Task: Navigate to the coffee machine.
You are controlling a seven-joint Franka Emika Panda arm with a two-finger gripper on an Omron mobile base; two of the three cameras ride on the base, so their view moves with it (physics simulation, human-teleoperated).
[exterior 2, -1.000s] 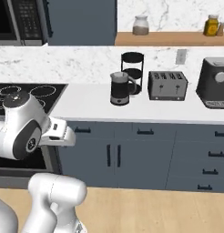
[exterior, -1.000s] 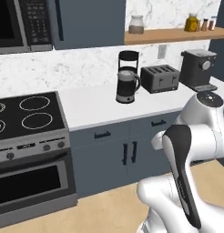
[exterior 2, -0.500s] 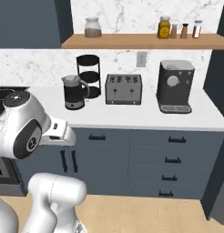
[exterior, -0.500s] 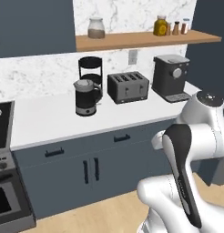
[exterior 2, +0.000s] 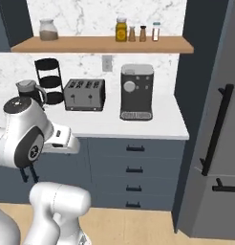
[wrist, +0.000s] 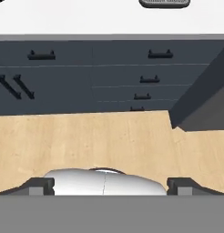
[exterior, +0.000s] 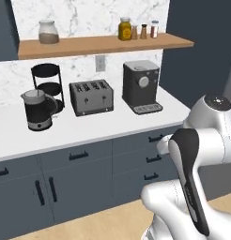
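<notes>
**Base near the coffee machine, arm tucked**

The coffee machine [exterior 2: 136, 91] is seen on the white counter [exterior 2: 138, 125], at its right-hand end, close to the dark tall panel beside the fridge. Its drip tray faces outward toward the counter's front edge, presumably so a cup can be set under the spout from the standing side. Just beside it on the counter stands the four-slot toaster [exterior 2: 84, 94], then a black tiered stand [exterior 2: 48, 79] and the kettle [exterior: 38, 109], the latter partly hidden by the arm's shoulder in the right base view. Jars and shakers are lined up on the wooden shelf [exterior 2: 105, 44] above.

The end effector [wrist: 111, 185] is held low and folded in against the robot's body, pointing down and forward at the wood floor [wrist: 100, 136] and the drawer fronts [wrist: 145, 75]; this tucked pose is judged to be a travel posture that keeps the arm from striking cabinets. The finger tips are seen set wide apart at the bottom of the hand view, so the end effector is released and nothing is carried.

Relative to the end effector, the coffee machine lies ahead and above, its drip tray [wrist: 164, 3] just caught at the top edge of the hand view, slightly right of centre. The approach is judged not yet complete; a drive forward, closer to the counter, is still needed.
</notes>
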